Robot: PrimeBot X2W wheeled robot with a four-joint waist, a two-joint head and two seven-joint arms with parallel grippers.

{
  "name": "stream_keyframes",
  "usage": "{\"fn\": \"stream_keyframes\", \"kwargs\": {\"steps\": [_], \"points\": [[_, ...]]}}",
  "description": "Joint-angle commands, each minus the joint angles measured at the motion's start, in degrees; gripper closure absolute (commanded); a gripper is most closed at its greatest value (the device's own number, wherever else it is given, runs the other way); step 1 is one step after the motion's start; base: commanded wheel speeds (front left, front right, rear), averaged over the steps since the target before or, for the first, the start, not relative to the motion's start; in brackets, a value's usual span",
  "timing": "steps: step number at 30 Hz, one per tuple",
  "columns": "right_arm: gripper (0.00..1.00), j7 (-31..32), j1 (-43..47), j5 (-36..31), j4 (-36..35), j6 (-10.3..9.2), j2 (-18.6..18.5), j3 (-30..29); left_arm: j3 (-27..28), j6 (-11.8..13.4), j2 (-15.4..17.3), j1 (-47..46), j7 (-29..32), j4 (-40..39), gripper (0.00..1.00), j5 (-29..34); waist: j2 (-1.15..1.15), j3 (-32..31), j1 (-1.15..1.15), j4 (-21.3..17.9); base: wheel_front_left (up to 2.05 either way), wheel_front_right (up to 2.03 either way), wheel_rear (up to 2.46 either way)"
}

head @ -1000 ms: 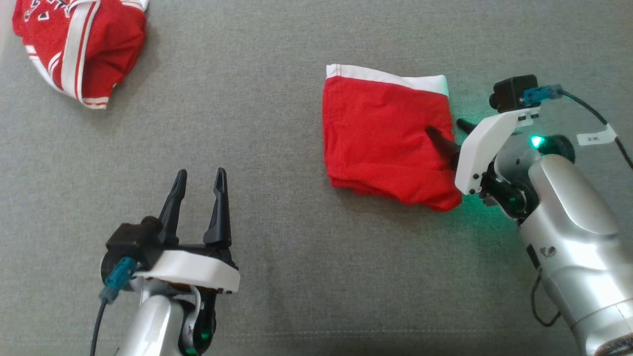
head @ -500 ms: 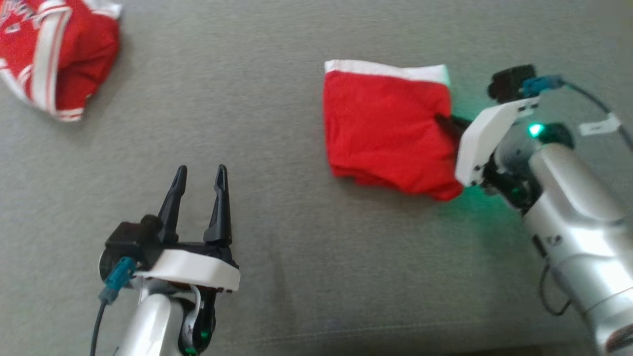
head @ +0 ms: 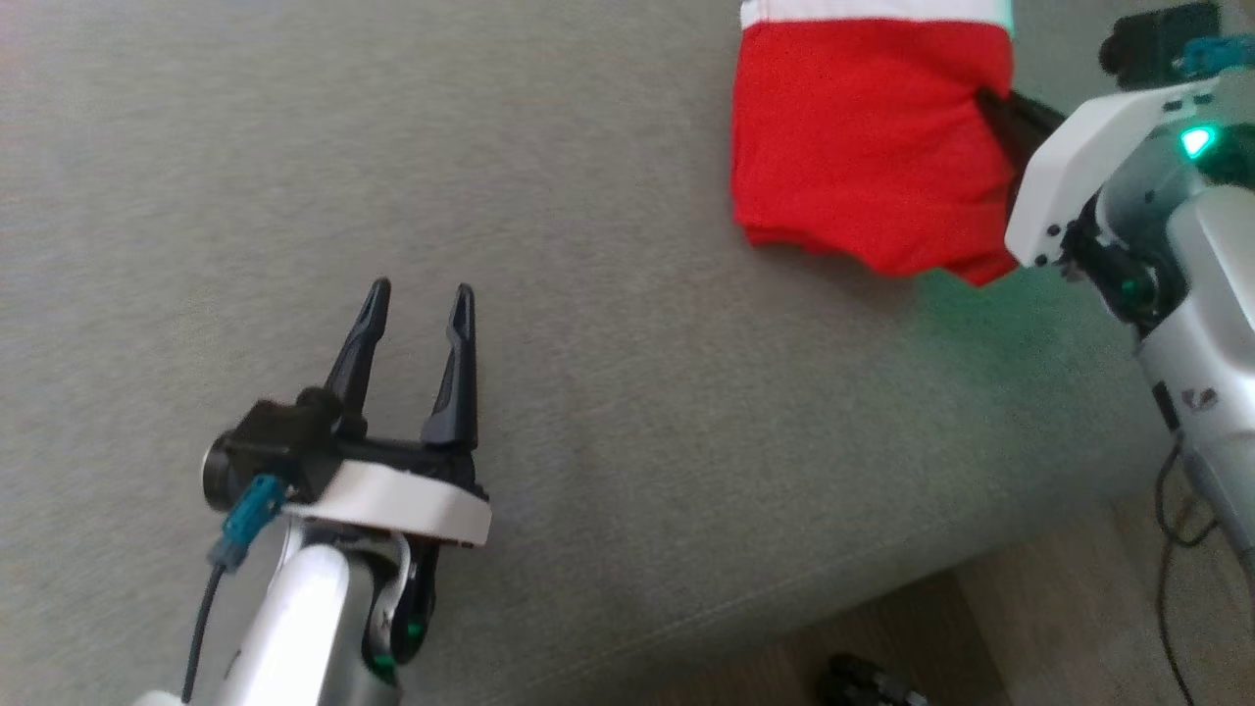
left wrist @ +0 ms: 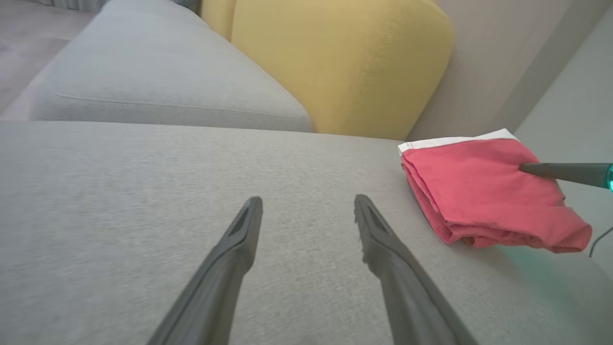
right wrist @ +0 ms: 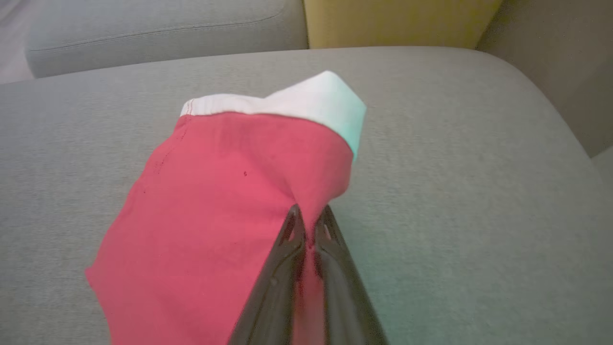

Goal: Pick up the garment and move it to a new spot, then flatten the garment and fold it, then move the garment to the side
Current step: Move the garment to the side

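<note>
Closed just now, from wide apart, the right gripper (right wrist: 310, 211) on the edge of the folded red garment (head: 863, 137) at the sofa seat's (head: 588, 196) right end; kept the left gripper (head: 420, 289) spread, empty; probably ready for moving aside.

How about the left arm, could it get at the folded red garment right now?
Probably yes. Bare sofa cushion lies between the open left gripper and the garment, and the edge facing it is free. The right gripper is shut on the opposite edge, so that side is taken.
</note>
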Motion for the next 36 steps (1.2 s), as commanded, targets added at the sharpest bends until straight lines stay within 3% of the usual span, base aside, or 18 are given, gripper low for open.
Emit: {"fn": "stream_keyframes", "kwargs": {"steps": [1, 10, 20, 23, 36], "points": [[1.00, -0.9, -1.8, -0.6, -1.2, 0.37, -0.3, -0.5, 1.4, -0.2, 0.6, -1.9, 0.3, -2.2, 0.00, 0.6, 0.00, 2.6, 0.00, -2.8, 0.00, 0.00, 0.00], [1.00, -4.8, -6.1, -6.8, 4.5, 0.37, -0.6, -3.4, 1.0, 0.1, 1.5, -3.9, 1.1, -3.9, 0.00, 1.1, 0.00, 4.8, 0.00, -0.9, 0.00, 0.00, 0.00], [1.00, -7.1, -14.1, -18.1, 14.6, 0.37, -6.7, -9.3, 1.1, 0.6, 1.6, -4.7, 0.8, -5.7, 0.00, 0.6, 0.00, 7.4, 0.00, 5.7, 0.00, 0.00, 0.00], [1.00, -5.8, -15.4, -17.8, 15.5, 0.37, -6.7, -10.2, 1.0, 0.7, 1.6, -4.8, 0.7, -6.1, 0.00, 0.5, 0.00, 8.2, 0.00, 6.7, 0.00, 0.00, 0.00], [1.00, -5.6, -18.9, -27.9, 16.0, 0.37, -7.8, -13.4, 0.7, 1.5, 1.6, -5.2, 0.4, -7.2, 0.00, 0.6, 0.00, 10.1, 0.00, 7.1, 0.00, 0.00, 0.00]]}}
